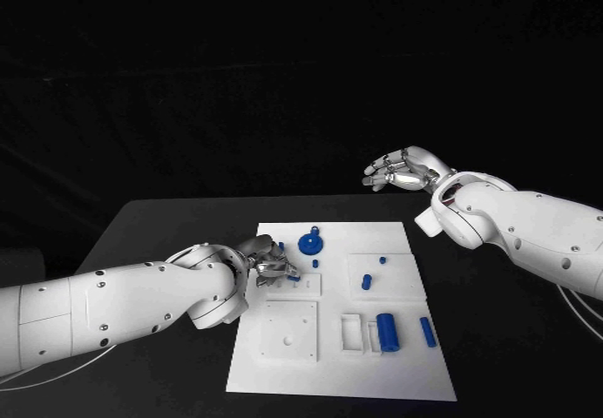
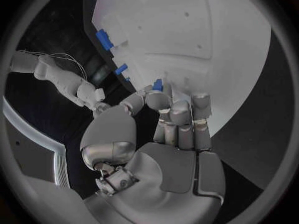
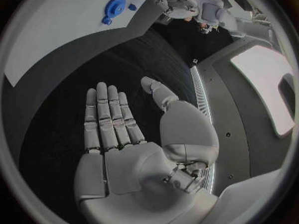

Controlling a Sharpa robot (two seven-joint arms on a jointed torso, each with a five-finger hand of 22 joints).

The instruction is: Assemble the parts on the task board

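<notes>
**A:** What are you looking at, biggest thing first?

**B:** You have the black table (image 1: 151, 235), and on its middle lies the task board (image 1: 339, 383), the white plate. Take the board as your landmark for everything else.

**A:** Where are the arms?

**B:** Your left arm (image 1: 113, 305) reaches in to the board's left edge. Your right arm (image 1: 540, 231) hangs off the board's far right corner, well apart from the parts.

**A:** And the hands?

**B:** The left hand (image 1: 258, 261) sits at the board's left edge, fingers curled together, and in the left wrist view its fingertips (image 2: 159, 100) close on a small blue part (image 2: 158, 84). You can read that as a pinch on the part. The right hand (image 3: 124, 154) is raised beyond the board's far right corner, part open, fingers slightly curled and close together, with nothing in it.

**A:** Where do the parts lie?

**B:** Toward the board's far edge you see the blue round gear-like part (image 1: 310, 242), with a small blue peg (image 1: 315, 261) just on the near side of it. On the board's right half stands another short blue peg (image 1: 366, 281). Near the board's near right corner a thick blue cylinder (image 1: 389, 332) lies beside a white rectangular frame (image 1: 350, 334), and a slim blue bar (image 1: 427, 332) lies just to the right of the cylinder. A white square block (image 1: 289, 329) sits on the board's near left part.
</notes>
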